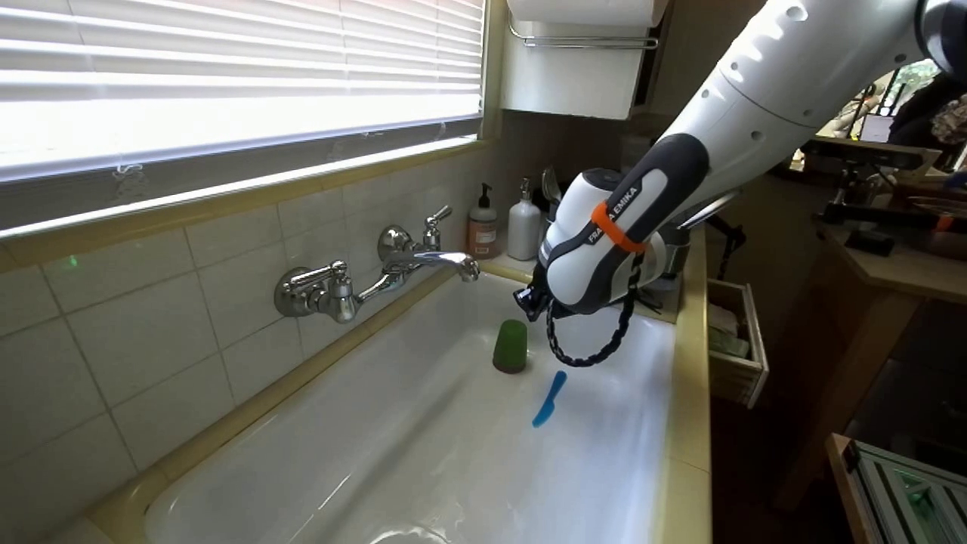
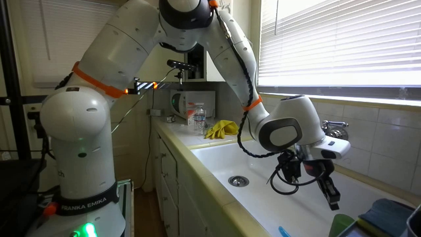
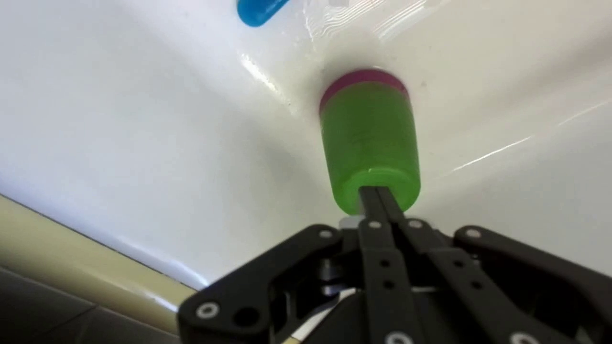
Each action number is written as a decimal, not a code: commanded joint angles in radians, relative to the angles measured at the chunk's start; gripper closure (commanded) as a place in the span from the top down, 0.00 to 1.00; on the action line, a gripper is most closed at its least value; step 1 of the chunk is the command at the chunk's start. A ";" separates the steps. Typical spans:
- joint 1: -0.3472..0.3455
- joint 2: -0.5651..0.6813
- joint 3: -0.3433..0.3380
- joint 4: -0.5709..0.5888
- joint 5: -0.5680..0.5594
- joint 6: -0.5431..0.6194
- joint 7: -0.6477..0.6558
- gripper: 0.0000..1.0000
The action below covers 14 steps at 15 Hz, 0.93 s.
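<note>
Claw (image 3: 376, 190), one, pinched together, empty, poised just above cup (image 3: 370, 134), green, in sink (image 1: 453, 446), with knife (image 1: 549, 400), blue, nearby; step in hand, seemingly an approach; grasping the cup would call for widening first.

Fingers (image 3: 369, 205) pressed together before a magenta-rimmed green cup (image 3: 370, 131) in the white sink (image 3: 167, 143)
</note>
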<state>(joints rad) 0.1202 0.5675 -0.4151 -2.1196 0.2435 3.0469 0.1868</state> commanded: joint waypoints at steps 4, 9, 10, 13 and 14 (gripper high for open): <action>-0.150 -0.146 0.137 -0.066 -0.093 -0.150 -0.049 0.47; -0.192 -0.212 0.167 -0.083 -0.130 -0.239 -0.070 0.84; -0.192 -0.225 0.164 -0.089 -0.147 -0.248 -0.071 0.91; -0.179 -0.265 0.140 -0.113 -0.205 -0.260 -0.047 1.00; -0.177 -0.279 0.136 -0.121 -0.222 -0.260 -0.042 1.00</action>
<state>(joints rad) -0.0525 0.3574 -0.2726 -2.1886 0.0885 2.8195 0.1256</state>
